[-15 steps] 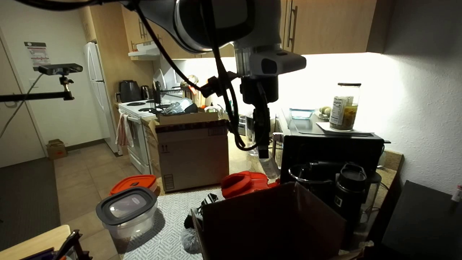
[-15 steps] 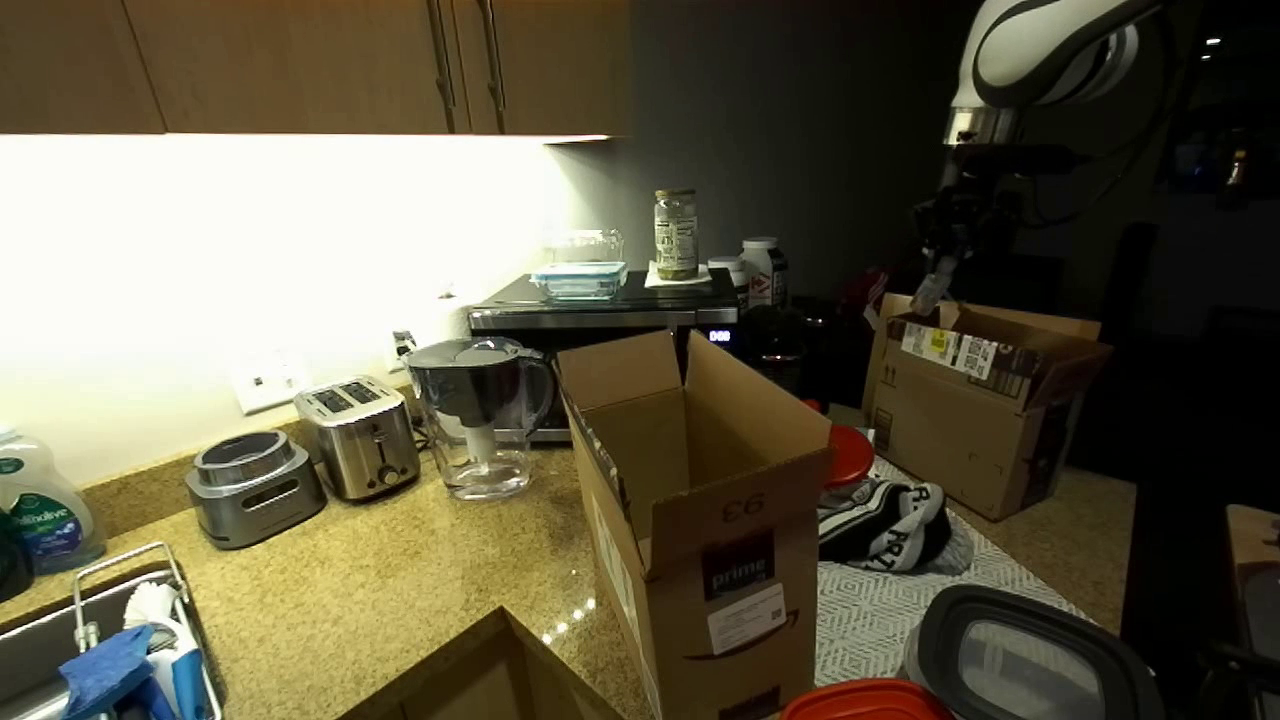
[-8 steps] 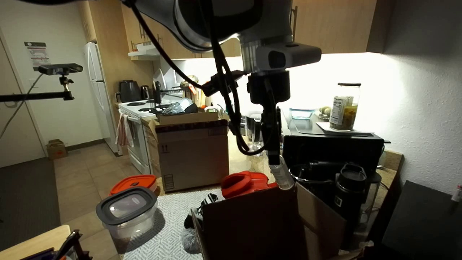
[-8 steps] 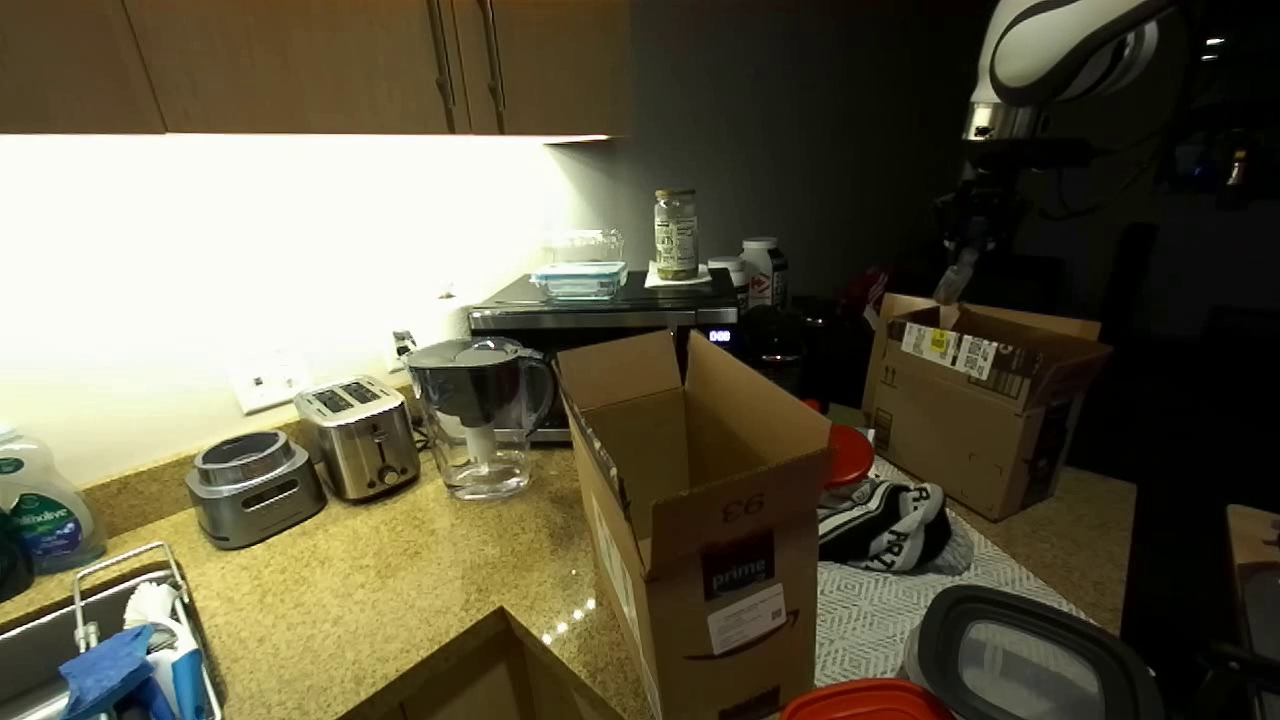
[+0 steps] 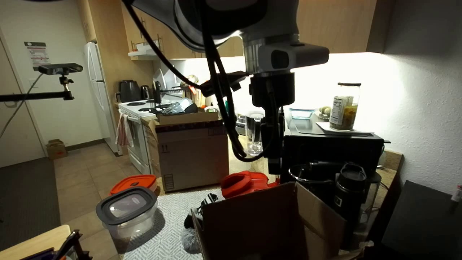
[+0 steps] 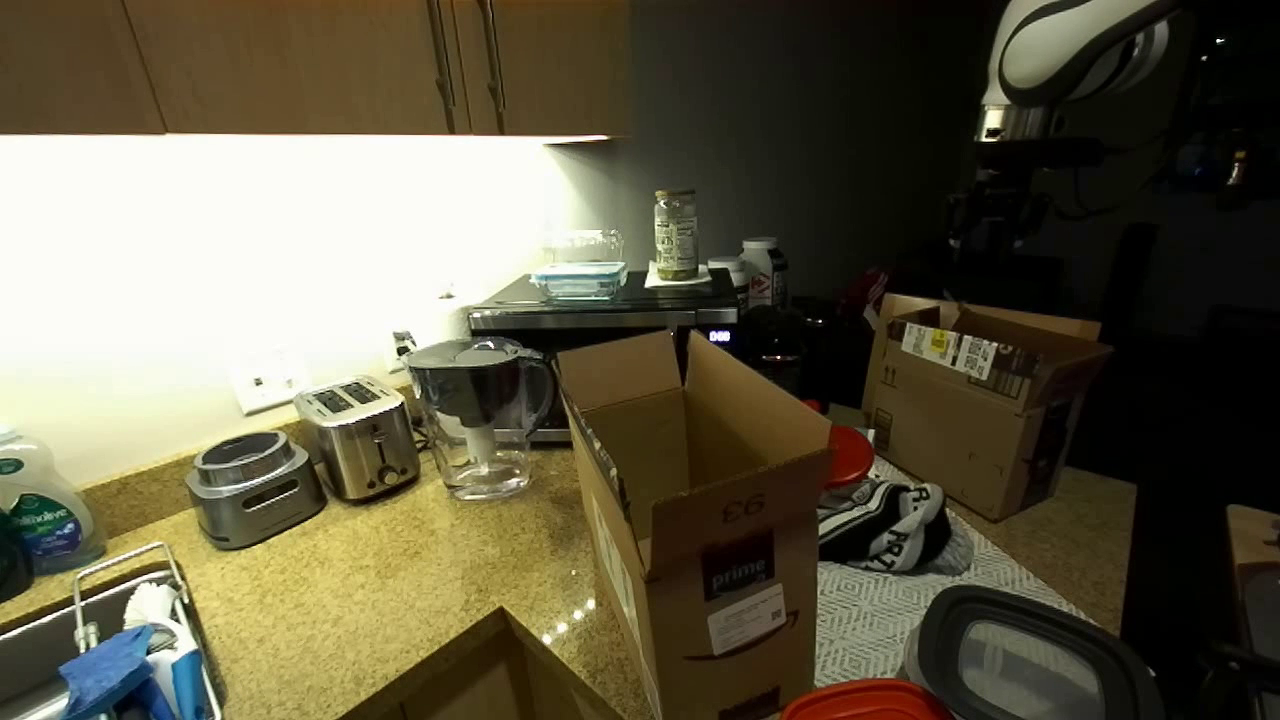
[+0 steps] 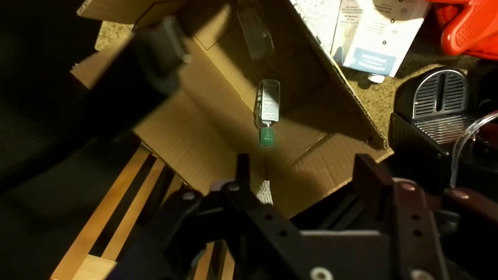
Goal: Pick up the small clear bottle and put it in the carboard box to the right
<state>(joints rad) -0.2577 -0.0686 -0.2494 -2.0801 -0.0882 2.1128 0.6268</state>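
A: What can be made out of the surroundings?

B: In an exterior view, a brightly lit wall [image 6: 300,230] is topped by wooden cabinets [image 6: 300,70], cropped by the upper edge; at the far end, detail is swallowed by darkness.

A: And underneath?

B: A speckled counter [image 6: 400,590] is partly covered by a patterned mat [image 5: 173,209], much of both being hidden by what is set on them.

A: Is the robot arm [image 5: 249,21] shown whole?

B: No, it is cut off by the upper edge in both exterior views.

A: What is seen beneath it?

B: The cardboard box [image 5: 252,216], its lower part cropped in an exterior view and most of its inside left in shadow.

A: How is the gripper [image 7: 301,165] set?

B: It is held above the box, its 2 fingers [image 7: 371,173] spread well apart in the wrist view; in an exterior view it is nearly lost against a dark background.

A: And inside the box?

B: The small clear bottle [image 7: 269,102] is seen lying there, apart from the fingers; whether it is supported by the box floor or a side cannot be told. Beyond it, a clear object [image 7: 255,35] is half lost in shadow. The bottle's green cap [image 7: 267,137] is turned towards the gripper.
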